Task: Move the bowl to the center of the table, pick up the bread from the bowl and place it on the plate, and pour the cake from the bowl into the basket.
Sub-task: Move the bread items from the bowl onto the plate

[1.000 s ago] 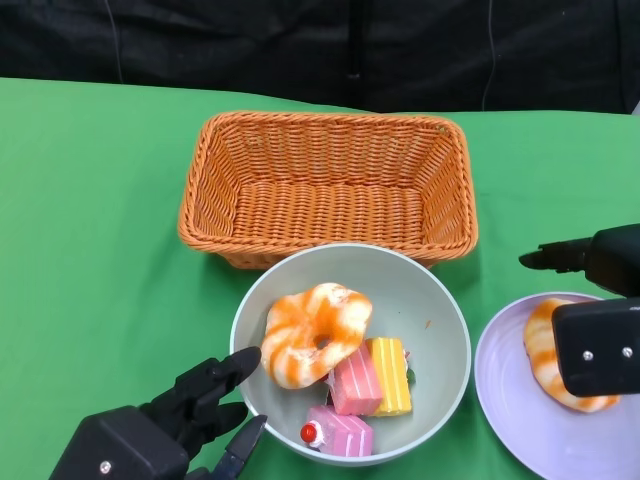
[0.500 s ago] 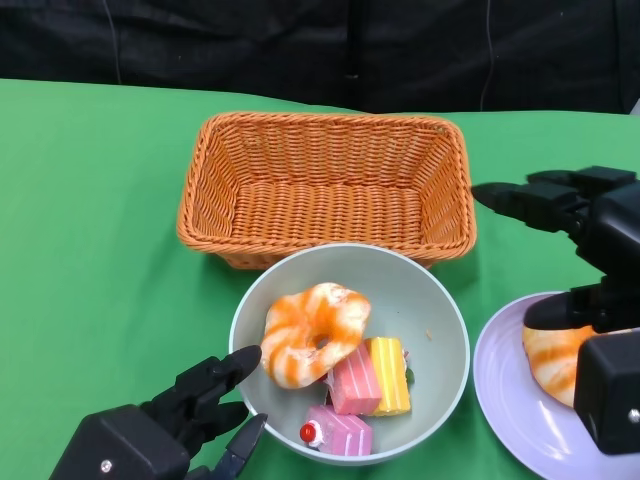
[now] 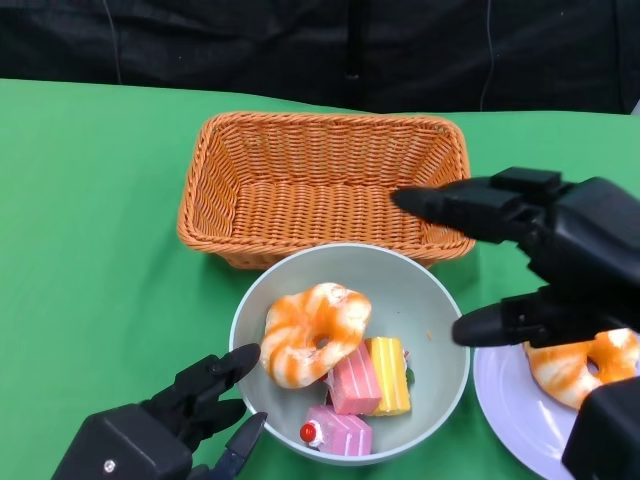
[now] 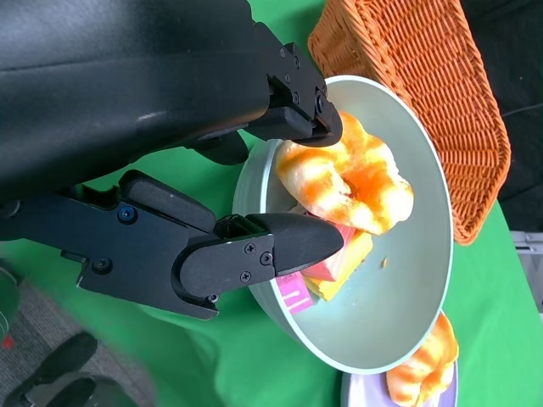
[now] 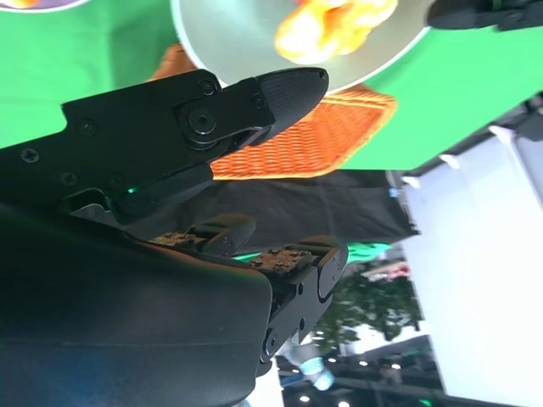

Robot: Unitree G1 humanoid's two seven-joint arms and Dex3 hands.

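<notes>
Second bread (image 3: 315, 332) lies in bowl (image 3: 420, 290) at table centre beside cakes (image 3: 371, 378), one already on plate (image 3: 510, 400); right hand (image 3: 540, 262), empty and spread, hovers over bowl's rim, next descending to grasp it; left hand (image 3: 175, 415) open alongside.

The right hand (image 5: 212, 170) is holding nothing, its fingers (image 5: 284, 89) spread apart. Beyond them the bowl (image 5: 229, 42) is showing with bread (image 5: 335, 21) inside, the basket (image 5: 305, 140) lying just behind it on green table (image 5: 76, 59).
</notes>
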